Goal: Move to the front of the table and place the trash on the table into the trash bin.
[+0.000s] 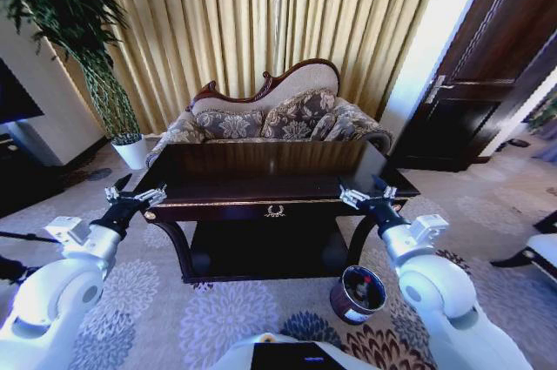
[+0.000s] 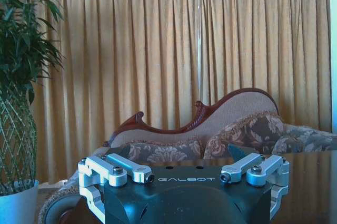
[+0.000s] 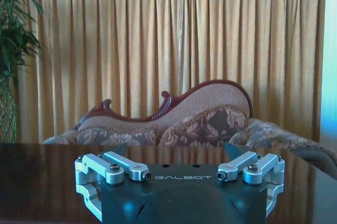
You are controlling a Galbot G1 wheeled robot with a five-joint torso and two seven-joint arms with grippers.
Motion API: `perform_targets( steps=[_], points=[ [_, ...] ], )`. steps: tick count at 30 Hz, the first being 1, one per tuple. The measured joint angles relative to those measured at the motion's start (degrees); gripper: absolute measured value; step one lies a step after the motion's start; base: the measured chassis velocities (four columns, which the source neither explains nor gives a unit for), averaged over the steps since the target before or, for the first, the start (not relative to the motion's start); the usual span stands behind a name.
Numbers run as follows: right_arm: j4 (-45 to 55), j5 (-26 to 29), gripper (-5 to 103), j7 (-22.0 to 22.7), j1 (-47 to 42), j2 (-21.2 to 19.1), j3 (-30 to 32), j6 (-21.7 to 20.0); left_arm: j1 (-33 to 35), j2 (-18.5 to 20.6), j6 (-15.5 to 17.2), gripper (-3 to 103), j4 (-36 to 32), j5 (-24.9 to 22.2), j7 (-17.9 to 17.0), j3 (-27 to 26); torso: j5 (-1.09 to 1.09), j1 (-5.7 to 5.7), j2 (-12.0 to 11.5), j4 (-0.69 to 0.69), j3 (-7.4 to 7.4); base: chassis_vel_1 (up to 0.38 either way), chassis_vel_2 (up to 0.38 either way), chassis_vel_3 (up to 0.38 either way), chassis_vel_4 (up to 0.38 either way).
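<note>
We are noting glossy white rounded arm shells tapering to black wrists. The left end effector (image 1: 133, 197) and right end effector (image 1: 368, 195) are showing silver linkage bars with dark screw heads on black housings, each bearing pale "GALBOT" lettering.

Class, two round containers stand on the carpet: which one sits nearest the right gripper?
The dark trash bin, standing just below the right gripper by the table's front corner; the white plant pot stands far across, beyond the left gripper.

The word GALBOT stands in pale letters on the dark body of the left gripper (image 2: 184, 177); the same word marks the right gripper (image 3: 180, 175). Nothing else is legible.
</note>
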Motion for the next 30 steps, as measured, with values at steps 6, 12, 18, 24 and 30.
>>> perform_targets(
  steps=[6, 12, 18, 24, 30],
  points=[
    [-0.5, -0.3, 100, 0.0, -0.4, 0.0, -0.2, -0.2, -0.1, 0.3, 0.4, 100, -0.4, -0.1, 0.0, 0.0, 0.0, 0.0, 0.0, 0.0, 0.0, 0.0, 0.0, 0.0, 0.0],
    [-0.8, -0.6, 100, 0.0, -0.4, 0.1, -0.1, -0.2, -0.2, 0.3, 0.4, 100, -0.5, -0.1, 0.0, 0.1, 0.0, 0.0, 0.0, 0.0, 0.0, 0.0, 0.0, 0.0, 0.0],
    [-0.8, -0.8, 100, -0.1, -0.5, 0.2, -0.1, -0.1, -0.2, 0.4, 0.4, 100, -0.4, -0.1, 0.0, 0.3, 0.0, 0.01, 0.0, 0.0, 0.01, 0.051, -0.049, -0.048, 0.051],
    [-0.7, -0.9, 100, -0.1, -0.9, 0.3, 0.0, 0.0, -0.1, 0.3, 0.4, 100, -0.5, 0.0, 0.0, 0.4, 0.0, 0.0, 0.0, 0.0, 0.0, 0.128, -0.123, -0.125, 0.125],
    [-0.6, -1.0, 100, -0.1, -1.1, 0.3, 0.0, 0.2, -0.1, 0.4, 0.4, 100, -0.5, 0.1, 0.0, 0.4, 0.0, -0.01, 0.0, 0.0, 0.0, 0.156, -0.151, -0.161, 0.139]
  ],
)
